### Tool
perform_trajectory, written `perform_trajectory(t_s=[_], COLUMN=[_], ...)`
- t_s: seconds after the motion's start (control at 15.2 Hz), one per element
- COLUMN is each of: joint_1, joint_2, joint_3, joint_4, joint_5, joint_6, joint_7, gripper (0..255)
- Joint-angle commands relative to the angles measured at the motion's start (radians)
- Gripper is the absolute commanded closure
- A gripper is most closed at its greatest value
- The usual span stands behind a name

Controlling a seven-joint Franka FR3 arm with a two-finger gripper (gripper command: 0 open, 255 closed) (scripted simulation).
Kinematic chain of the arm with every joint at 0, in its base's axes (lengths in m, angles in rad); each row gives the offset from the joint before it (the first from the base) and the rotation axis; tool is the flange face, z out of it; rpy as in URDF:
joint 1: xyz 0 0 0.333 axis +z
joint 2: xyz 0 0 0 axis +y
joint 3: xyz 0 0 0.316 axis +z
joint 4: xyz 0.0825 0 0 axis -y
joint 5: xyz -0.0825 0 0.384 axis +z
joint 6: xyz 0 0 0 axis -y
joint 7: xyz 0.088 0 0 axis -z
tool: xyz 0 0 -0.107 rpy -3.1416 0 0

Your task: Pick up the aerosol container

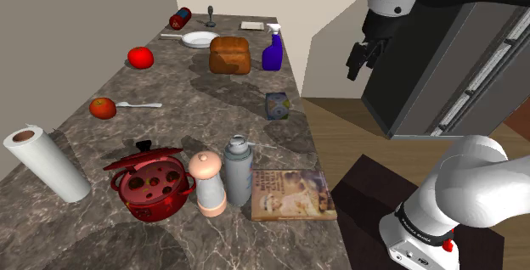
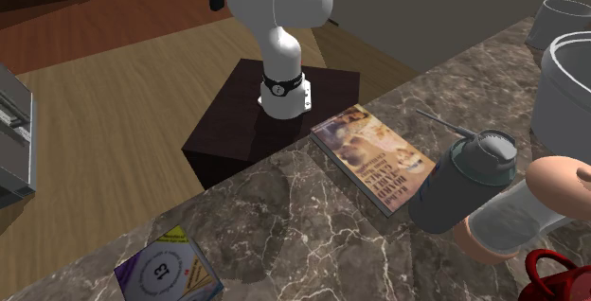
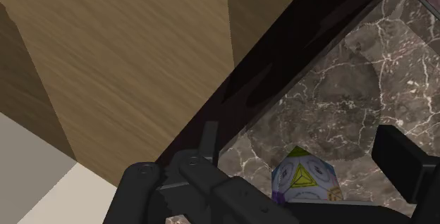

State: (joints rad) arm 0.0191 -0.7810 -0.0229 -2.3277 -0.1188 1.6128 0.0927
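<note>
Grey can [image 1: 238,173] stands upright on counter [image 1: 195,107] between mill [image 1: 209,185] and book [image 1: 290,194]; judged light, rigid and slippery, best clasped mid-body; gripper [image 1: 358,66] hangs released, empty, well apart.

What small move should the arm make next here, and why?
Probably swing the open gripper toward the grey aerosol can between the grinder and the book: it hangs high over the many-sided die, far from the can.

Brown marble counter [image 1: 212,107] with book [image 1: 291,194], grey aerosol can [image 1: 238,171], red pot [image 1: 153,183], paper roll [image 1: 47,165], bread [image 1: 230,55], blue spray bottle [image 1: 273,50]
</note>
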Motion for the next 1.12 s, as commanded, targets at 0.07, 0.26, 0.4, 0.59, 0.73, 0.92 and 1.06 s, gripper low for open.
perform_trajectory(t_s=[0.07,0.26,0.4,0.59,0.73,0.92,1.06], joint_1=[0.010,0.039,0.058,0.085,0.103,0.128,0.144], joint_2=[0.014,0.059,0.093,0.148,0.188,0.251,0.296], joint_3=[0.014,0.056,0.083,0.123,0.149,0.188,0.213], joint_4=[0.001,0.010,0.021,0.042,0.061,0.096,0.123], joint_5=[0.018,0.070,0.105,0.154,0.185,0.228,0.254], joint_6=[0.005,0.020,0.032,0.051,0.064,0.083,0.096], joint_7=[0.016,0.061,0.090,0.133,0.160,0.200,0.226], gripper=[0,0,0,0,0,0,0])
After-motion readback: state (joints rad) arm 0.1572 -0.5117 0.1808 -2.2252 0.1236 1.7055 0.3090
